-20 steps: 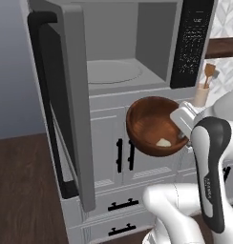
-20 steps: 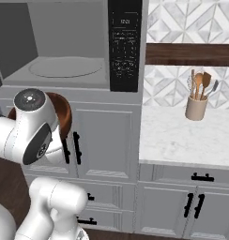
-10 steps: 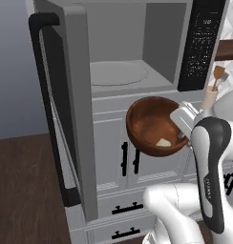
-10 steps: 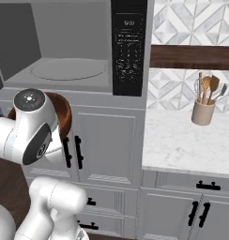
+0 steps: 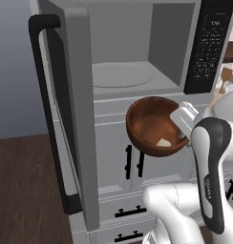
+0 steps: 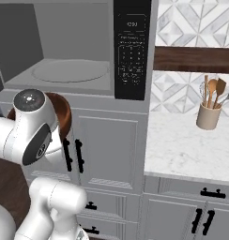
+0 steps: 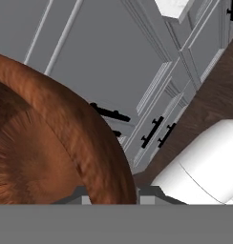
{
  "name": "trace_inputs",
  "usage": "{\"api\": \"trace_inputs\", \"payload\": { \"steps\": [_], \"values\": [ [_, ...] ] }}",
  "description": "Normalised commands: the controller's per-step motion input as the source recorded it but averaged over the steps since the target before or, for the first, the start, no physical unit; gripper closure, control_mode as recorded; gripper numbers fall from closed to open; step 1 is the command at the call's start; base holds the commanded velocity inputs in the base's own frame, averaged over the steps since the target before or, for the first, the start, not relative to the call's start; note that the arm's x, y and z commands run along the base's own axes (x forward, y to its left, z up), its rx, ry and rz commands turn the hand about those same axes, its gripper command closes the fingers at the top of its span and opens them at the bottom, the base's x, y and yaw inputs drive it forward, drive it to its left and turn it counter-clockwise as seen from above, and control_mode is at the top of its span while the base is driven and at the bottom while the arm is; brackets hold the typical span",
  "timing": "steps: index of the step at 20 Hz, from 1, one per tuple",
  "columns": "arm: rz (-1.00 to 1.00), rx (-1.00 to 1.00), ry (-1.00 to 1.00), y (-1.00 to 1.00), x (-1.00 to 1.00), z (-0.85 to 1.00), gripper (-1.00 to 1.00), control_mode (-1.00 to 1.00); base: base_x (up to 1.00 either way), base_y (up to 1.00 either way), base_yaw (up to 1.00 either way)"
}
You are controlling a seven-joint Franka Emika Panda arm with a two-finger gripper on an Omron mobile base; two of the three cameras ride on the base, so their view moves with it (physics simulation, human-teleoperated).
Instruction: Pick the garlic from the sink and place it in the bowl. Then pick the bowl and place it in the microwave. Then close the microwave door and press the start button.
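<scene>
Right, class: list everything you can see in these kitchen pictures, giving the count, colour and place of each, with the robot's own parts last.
microwave: one, grey steel, built in above the cabinets, cavity open.
microwave door: one, grey with a black bar handle, swung open at the left.
keypad panel: one, black, right of the cavity.
bowl: one, reddish-brown wood, held tilted in front of the cabinets, below the cavity.
garlic: one, pale cream, inside the bowl.
utensil holder: one, beige, holding wooden and metal utensils, on the white counter.
cabinets: grey, black handles, below the microwave.
pincer: one, dark tips, shut on the bowl's rim.
</scene>
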Motion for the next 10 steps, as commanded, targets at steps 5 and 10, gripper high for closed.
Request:
{"api": "trace_inputs", "payload": {
  "steps": [5, 10],
  "values": [
    [0.00, 0.00, 0.00, 0.00, 0.00, 0.00, 1.00, 1.00, 0.22, 0.01, 0.04],
    [0.01, 0.02, 0.00, 0.00, -0.02, 0.17, 1.00, -1.00, 0.00, 0.00, 0.00]
  ]
}}
